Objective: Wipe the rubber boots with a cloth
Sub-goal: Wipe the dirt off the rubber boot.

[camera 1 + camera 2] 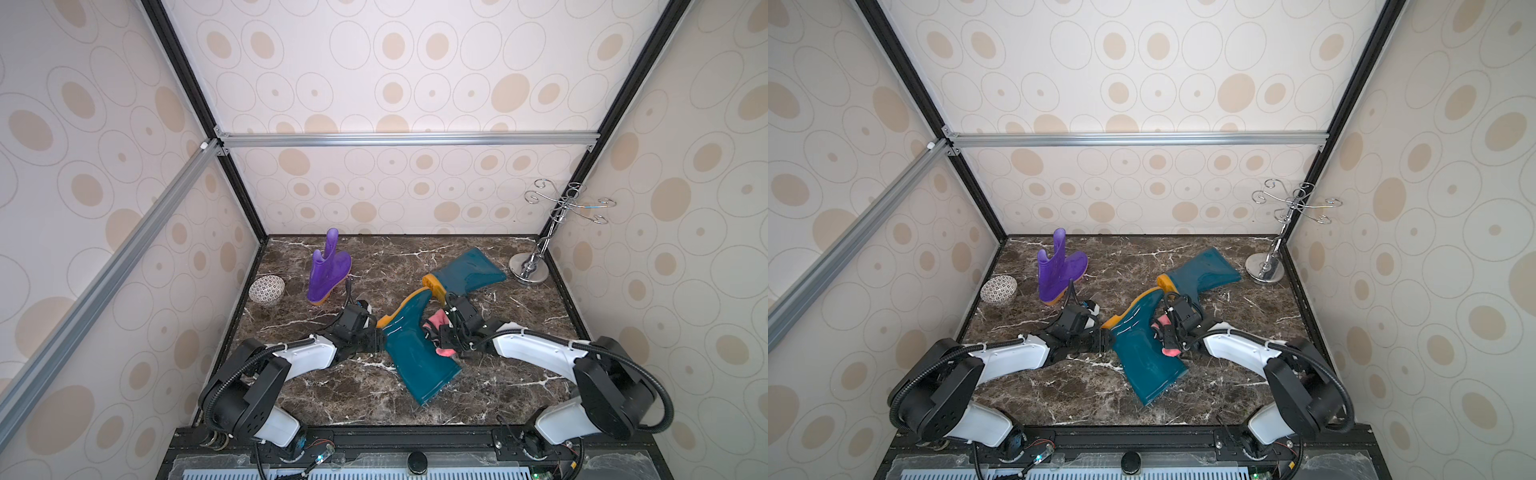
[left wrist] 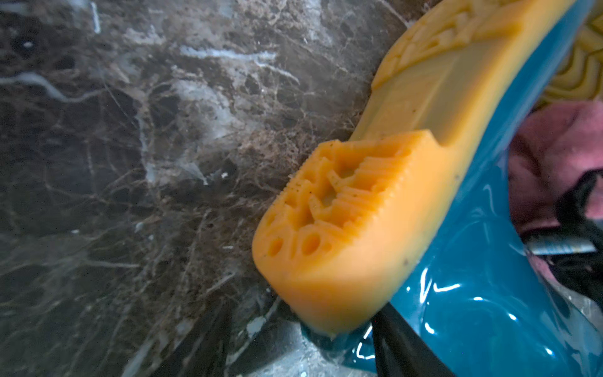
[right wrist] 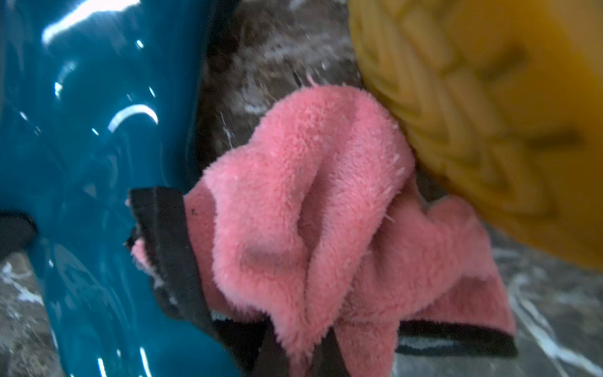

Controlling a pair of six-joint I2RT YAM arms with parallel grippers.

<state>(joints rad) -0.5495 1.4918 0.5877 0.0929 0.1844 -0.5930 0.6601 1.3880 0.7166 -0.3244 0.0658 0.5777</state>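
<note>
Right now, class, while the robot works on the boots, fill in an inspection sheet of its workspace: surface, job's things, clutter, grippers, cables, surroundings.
Surface: dark marble-look tabletop with white veins.
Job's things: purple boot standing, back left; far teal boot lying, back right; near teal boot lying mid-table; pink cloth bunched beside it.
Clutter: patterned bowl at the left edge; chrome hook stand in the back right corner.
Grippers: left gripper, fingers seemingly clamped at the near teal boot's heel; right gripper shut on the pink cloth.
Cables: black hose along each arm; nothing seen snagged.
Surroundings: oval-patterned walls; aluminium frame bar.
</note>
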